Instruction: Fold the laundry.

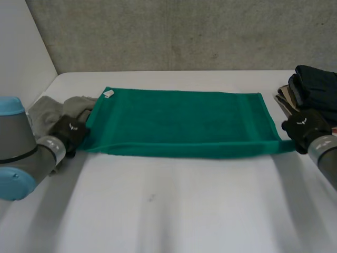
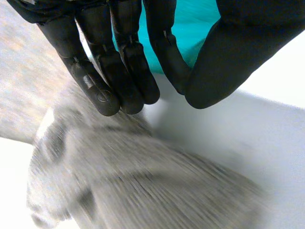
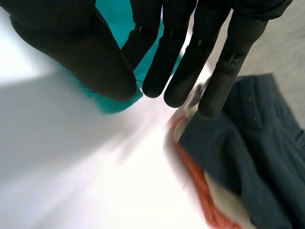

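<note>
A green towel lies spread across the middle of the white table, with a white tag at its far left corner and its near edge doubled over. My left hand is at the towel's near left corner. In the left wrist view its fingers and thumb meet with green cloth between them. My right hand is at the near right corner. There the thumb pinches the green towel's tip against the fingers. The near edge runs taut between both hands.
A crumpled grey garment lies beside and under my left hand, blurred in the left wrist view. A pile of dark clothes sits at the right edge, with dark blue fabric and an orange cloth. A white wall borders the left.
</note>
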Robot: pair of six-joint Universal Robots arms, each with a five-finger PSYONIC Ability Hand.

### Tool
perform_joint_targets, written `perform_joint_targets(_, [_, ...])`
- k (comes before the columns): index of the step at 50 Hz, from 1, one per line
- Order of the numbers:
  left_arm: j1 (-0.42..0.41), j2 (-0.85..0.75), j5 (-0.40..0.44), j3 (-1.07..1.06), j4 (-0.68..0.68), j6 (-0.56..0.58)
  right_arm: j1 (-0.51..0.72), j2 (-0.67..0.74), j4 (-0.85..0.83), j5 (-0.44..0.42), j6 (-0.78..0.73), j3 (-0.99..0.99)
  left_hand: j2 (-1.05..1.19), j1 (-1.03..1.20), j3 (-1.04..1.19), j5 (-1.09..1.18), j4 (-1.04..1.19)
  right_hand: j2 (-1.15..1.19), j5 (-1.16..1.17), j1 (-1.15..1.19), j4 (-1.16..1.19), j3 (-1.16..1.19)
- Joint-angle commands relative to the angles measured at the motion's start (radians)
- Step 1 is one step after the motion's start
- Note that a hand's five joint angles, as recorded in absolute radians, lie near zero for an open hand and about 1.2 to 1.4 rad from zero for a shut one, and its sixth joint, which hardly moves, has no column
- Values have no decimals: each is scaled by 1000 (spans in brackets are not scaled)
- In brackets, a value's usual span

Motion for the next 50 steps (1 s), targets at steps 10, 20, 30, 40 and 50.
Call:
perform_joint_targets(10, [35, 222, -25, -203, -373, 212, -189, -123, 543, -103, -447, 18, 201, 224, 217, 223, 202, 220, 181, 254, 196, 203])
perform_joint_targets(20, [-12, 182, 17, -60, -286, 8, -163, -55, 396, -115, -325, -12, -76, -54, -60, -54, -75, 220, 181, 254, 196, 203])
perform_joint_targets(30, [-40, 105, 100, -14, -232, -176, -149, 0, 213, -117, -66, -81, -923, -901, -907, -901, -922, 220, 181, 254, 196, 203])
perform_joint_targets(40, [-67, 21, 93, 24, -221, -209, -159, 86, 135, -88, 170, -164, -894, -871, -878, -871, -892, 220, 181, 254, 196, 203])
perform_joint_targets(50, [-113, -82, 2, 110, -151, -216, -156, 104, 122, -71, 176, -170, -803, -780, -787, -781, -802, 220, 181, 254, 196, 203])
